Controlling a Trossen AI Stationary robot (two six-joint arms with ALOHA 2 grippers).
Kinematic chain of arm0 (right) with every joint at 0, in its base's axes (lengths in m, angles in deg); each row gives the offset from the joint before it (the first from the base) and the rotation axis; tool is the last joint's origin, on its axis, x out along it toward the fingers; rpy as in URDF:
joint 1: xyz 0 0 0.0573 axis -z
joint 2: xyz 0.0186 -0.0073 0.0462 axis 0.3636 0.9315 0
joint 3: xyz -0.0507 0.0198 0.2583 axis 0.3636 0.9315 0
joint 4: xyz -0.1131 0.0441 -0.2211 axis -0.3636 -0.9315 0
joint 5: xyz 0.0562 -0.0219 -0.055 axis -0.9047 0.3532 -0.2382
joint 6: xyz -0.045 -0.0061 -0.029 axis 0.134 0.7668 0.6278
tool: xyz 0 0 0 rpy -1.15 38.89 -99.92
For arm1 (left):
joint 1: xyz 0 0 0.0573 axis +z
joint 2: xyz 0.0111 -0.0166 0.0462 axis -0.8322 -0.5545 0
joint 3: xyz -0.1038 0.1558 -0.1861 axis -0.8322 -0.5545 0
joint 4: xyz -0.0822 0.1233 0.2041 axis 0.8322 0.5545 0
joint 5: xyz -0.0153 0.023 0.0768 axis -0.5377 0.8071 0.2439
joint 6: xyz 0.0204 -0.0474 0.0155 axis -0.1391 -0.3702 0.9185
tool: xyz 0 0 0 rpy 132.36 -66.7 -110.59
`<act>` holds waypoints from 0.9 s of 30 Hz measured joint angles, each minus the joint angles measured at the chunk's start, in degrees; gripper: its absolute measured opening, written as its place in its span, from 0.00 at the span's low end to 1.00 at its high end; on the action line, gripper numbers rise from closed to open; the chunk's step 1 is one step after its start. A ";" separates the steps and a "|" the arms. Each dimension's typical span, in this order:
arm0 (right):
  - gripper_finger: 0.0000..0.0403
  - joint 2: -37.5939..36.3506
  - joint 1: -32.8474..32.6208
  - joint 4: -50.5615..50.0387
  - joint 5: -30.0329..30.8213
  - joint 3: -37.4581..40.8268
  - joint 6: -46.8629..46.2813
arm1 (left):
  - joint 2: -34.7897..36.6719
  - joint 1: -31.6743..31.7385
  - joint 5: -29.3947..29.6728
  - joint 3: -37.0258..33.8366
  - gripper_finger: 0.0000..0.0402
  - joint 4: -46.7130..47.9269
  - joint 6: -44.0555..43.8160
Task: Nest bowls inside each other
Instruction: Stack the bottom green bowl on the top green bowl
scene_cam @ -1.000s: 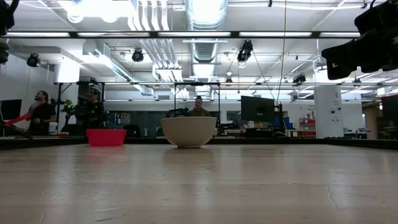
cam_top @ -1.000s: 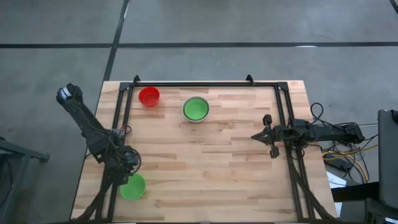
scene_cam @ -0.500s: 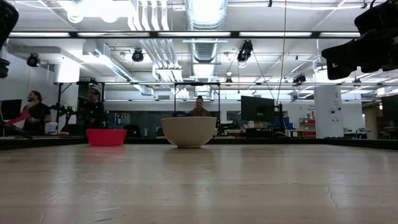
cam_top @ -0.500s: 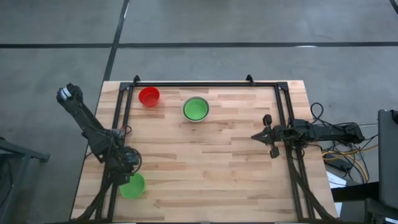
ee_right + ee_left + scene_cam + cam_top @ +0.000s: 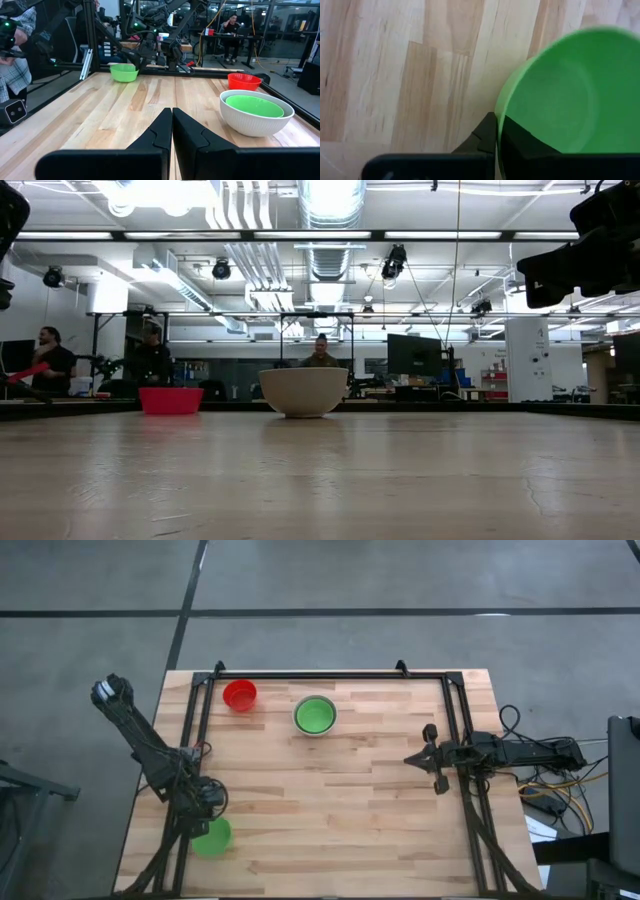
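One green bowl already sits inside the white bowl (image 5: 315,717) near the desk's far edge; the red bowl (image 5: 239,695) stands loose beside it. The left hand (image 5: 498,131) pinches the rim of a green bowl (image 5: 570,95) at the desk's near-left corner (its wrist view shows this). The right hand (image 5: 172,120), pressed together, waits at the right edge.

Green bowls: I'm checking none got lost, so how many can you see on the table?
2. One green bowl sits at the table's near-left corner, its rim pinched by the left end effector. Another green bowl is nested in the white bowl. More could be hidden beneath it.
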 joint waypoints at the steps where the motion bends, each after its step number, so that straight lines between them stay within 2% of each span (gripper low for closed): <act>1: 0.02 0.00 0.00 0.00 0.00 0.00 -0.02 | 0.01 0.00 0.01 0.00 0.02 -0.01 0.02; 11: 0.02 0.00 -0.02 0.00 0.00 0.00 -0.02 | 0.00 0.00 -0.01 0.53 0.01 0.26 -0.15; 27: 0.02 0.00 0.00 0.00 0.00 0.00 -0.02 | 0.00 2.59 8.82 13.30 0.01 11.81 6.74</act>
